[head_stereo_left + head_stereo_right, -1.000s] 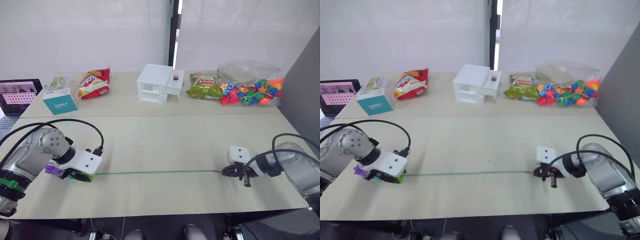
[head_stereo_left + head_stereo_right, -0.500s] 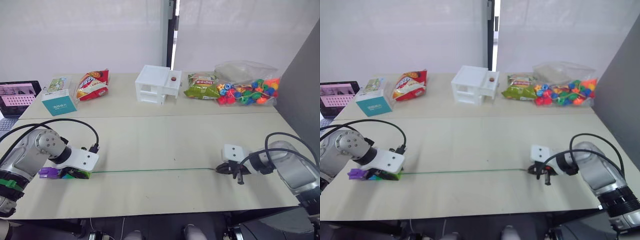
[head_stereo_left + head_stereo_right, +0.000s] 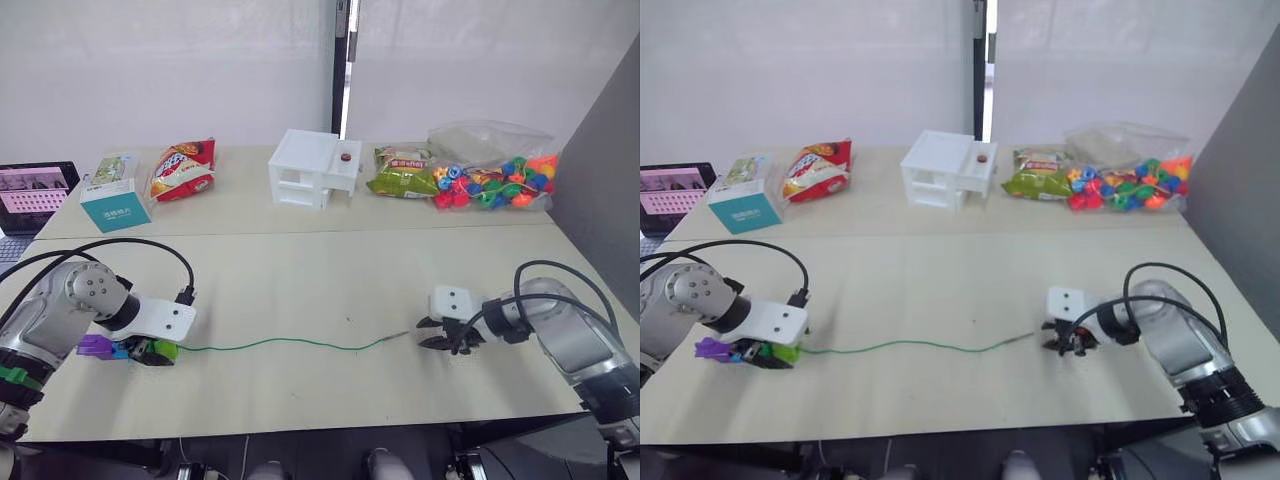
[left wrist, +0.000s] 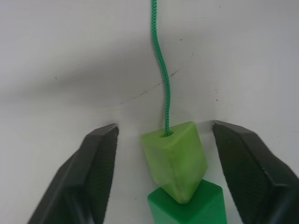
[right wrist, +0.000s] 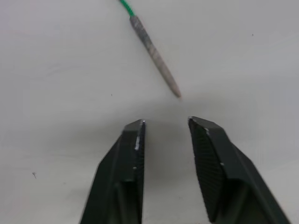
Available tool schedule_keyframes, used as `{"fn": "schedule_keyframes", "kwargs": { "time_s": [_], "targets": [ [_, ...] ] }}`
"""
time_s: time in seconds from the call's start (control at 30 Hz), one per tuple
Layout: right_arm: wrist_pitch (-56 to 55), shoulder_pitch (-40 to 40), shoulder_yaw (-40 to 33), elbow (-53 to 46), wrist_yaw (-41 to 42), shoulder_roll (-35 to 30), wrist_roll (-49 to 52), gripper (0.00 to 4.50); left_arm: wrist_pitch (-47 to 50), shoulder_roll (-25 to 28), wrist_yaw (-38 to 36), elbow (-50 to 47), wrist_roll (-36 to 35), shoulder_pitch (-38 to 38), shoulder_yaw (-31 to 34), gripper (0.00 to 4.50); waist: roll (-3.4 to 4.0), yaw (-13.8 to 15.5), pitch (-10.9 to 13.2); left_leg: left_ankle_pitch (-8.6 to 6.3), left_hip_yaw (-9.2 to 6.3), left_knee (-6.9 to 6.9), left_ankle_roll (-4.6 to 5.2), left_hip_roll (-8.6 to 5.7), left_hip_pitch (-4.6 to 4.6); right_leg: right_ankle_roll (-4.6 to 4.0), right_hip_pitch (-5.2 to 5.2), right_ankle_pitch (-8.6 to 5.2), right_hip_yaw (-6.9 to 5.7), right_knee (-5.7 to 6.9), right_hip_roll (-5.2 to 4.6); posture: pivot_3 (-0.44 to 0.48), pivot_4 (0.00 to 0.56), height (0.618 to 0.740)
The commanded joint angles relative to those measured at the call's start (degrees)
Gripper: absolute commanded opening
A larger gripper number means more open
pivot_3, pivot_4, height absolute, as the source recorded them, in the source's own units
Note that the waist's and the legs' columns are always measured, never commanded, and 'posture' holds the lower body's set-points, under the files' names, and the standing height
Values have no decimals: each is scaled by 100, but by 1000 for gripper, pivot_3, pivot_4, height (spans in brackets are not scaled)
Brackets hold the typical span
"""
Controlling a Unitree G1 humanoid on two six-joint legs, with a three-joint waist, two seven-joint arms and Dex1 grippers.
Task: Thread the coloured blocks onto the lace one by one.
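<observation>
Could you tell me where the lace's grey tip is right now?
The lace's grey tip lies on the table, just ahead of the open right tool, untouched.

The left gripper (image 3: 150, 350) covers most of the row of coloured blocks (image 3: 98, 347), so how many sit on the lace (image 3: 270, 344) cannot be counted; its knotted end is hidden. In the left wrist view the dark green block (image 4: 187, 205) is cut off at six o'clock.
</observation>
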Motion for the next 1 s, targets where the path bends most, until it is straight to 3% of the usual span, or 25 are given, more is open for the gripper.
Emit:
{"fn": "schedule_keyframes", "kwargs": {
  "time_s": [0.03,0.17,0.33,0.5,0.63,0.73,0.97,1.0],
  "targets": [
    [192,-118,-287,-237,76,-33,327,3060,141,78,-1,-139,-425,-3,425,4500,0,-6,0,0,0,0,0,0,-1,0,-1,0,0,5,0,0,150,740],
    [308,-99,-584,-130,101,-75,624,4455,380,170,52,-67,-949,142,968,4500,1,-15,1,-1,-1,0,1,-2,-2,0,-3,0,0,38,-2,0,150,740],
    [678,278,-1438,-192,134,-181,1406,4487,1270,89,231,115,-2146,689,2423,4500,1,-37,1,-1,-6,-1,2,-2,-1,0,-7,0,-1,46,-2,0,150,740],
    [1590,736,-2421,-264,-117,61,2493,4487,2373,81,-7,-357,-2991,2342,3883,4500,4,-116,3,-5,-5,-10,7,2,4,-1,-12,0,0,47,-1,0,150,740],
    [1871,1141,-3079,-314,-330,282,3093,4487,3372,-506,388,-786,-3841,3245,5314,4500,3,-71,4,-5,-3,-9,7,7,6,-4,-10,-2,1,44,0,0,150,740],
    [1765,1613,-3338,-292,-298,197,3147,4487,2827,-935,737,-704,-3460,4063,5822,4500,8,-23,3,-5,-4,-8,5,4,10,-4,-3,-2,1,27,-2,0,150,740],
    [1099,2002,-3717,448,-519,257,2988,4487,2469,-1592,1669,-168,-3551,4545,6629,4500,1,72,2,0,6,-10,-6,7,14,-7,16,-1,1,-27,-3,0,150,740],
    [1033,1989,-3746,606,-551,280,2989,4487,2108,-1653,2002,-59,-3192,4666,6563,4500,1,81,2,0,9,-10,-7,7,14,-7,18,-1,2,-28,-3,0,150,740]
  ]
}}
